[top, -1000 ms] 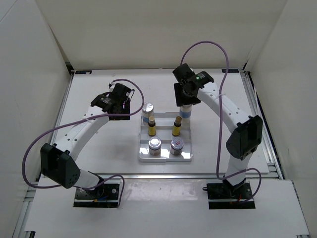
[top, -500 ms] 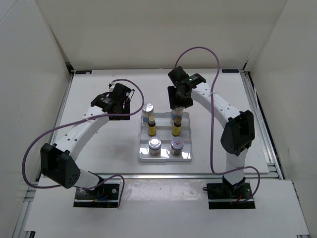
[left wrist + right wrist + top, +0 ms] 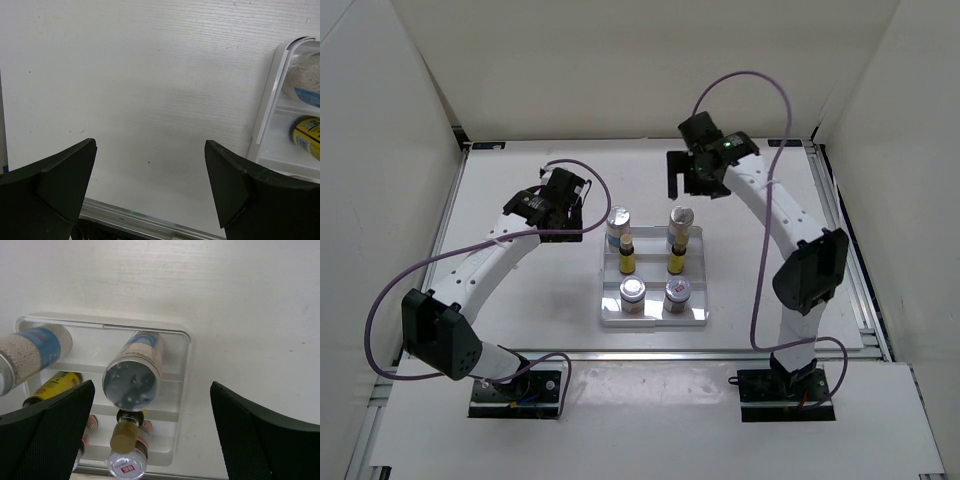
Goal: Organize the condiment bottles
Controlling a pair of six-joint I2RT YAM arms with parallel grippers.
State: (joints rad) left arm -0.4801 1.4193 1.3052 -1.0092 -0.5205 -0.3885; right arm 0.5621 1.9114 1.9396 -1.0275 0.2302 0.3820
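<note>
The condiment bottles stand in pairs on the white stepped tray (image 3: 655,316). Two white cylinders (image 3: 618,221) (image 3: 681,219) fill the back row. Two yellow bottles (image 3: 627,256) (image 3: 675,256) take the middle row, and two silver-lidded jars (image 3: 633,291) (image 3: 677,292) the front. My right gripper (image 3: 688,185) hangs open above and behind the right cylinder (image 3: 131,380), clear of it, with nothing held. My left gripper (image 3: 575,222) is open over bare table left of the tray (image 3: 270,100). Its wrist view catches the left cylinder (image 3: 305,75) and a yellow bottle (image 3: 307,135).
White walls close in the table on the left, back and right. An aluminium rail (image 3: 640,350) runs along the table's near edge, in front of the tray. Both arm bases sit at the near edge.
My right gripper has opened, let go of the right white cylinder on the tray's back step, and drawn up and back from it. The left arm has not moved.
</note>
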